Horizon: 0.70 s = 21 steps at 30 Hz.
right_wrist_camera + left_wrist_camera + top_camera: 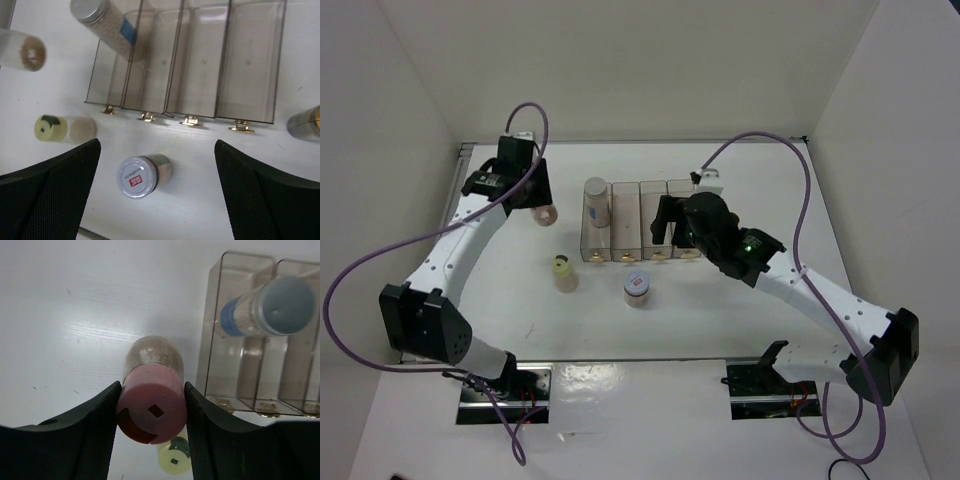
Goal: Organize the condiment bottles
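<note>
pink plastic caps the small clear spice bottle (152, 360) clenched in the left claw (152, 392); both black fingers (100, 435) press flat against the sides of the cap. its base hangs clear of the white bench (720, 310). close to the right of that claw stands the clear four-compartment plastic organizer (655, 215). the compartment nearest the claw holds a tall clear bottle with a grey cap (280, 305) and a blue label. nearer the arm bases than the left claw, a small yellow-capped bottle (563, 272) stands on the bench, apart from the organizer.

the right claw (156, 150) hangs released, its fingers (55, 195) spread wide and gripping nothing, over the near edge of the organizer. below it, between those fingers in the wrist view, sits a squat jar with a white lid bearing a red mark (136, 178), upright on the bench just in front of the organizer. beyond the right finger, past the organizer's right end, a slim dark bottle with a yellow label (306, 122) shows only in part at the picture's edge.
</note>
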Available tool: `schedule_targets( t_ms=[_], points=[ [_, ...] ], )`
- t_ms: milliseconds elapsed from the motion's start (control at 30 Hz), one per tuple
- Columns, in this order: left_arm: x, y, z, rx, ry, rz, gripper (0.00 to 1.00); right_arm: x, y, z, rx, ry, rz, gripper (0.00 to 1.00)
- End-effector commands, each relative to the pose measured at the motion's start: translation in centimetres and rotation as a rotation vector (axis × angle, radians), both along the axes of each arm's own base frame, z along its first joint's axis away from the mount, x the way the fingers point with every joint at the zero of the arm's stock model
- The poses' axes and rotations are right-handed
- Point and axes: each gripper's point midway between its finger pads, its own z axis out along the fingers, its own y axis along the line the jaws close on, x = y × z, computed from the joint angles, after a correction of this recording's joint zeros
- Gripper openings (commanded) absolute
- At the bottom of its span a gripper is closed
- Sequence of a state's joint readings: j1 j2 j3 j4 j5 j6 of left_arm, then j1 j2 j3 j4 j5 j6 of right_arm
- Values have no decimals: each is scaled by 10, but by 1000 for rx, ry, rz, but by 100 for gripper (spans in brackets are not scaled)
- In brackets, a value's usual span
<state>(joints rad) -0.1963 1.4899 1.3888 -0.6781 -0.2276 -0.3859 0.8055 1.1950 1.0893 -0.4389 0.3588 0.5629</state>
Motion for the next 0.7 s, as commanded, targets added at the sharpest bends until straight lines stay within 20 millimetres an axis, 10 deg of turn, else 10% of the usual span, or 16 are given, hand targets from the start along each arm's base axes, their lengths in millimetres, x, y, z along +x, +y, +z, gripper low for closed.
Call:
schedule_targets(
  t_ms=[0,267,667],
  points=[
    [-7,-5,59,-4,-107,-55,35,19,-30,37,71,-70,-119,99],
    [-2,-69,133,-82,-205,-278,40,49,-94,47,95,-78,-230,99],
    [39,-190,119,-63,-172,-481,40,62,-133,39,74,-56,-319,99]
  ],
)
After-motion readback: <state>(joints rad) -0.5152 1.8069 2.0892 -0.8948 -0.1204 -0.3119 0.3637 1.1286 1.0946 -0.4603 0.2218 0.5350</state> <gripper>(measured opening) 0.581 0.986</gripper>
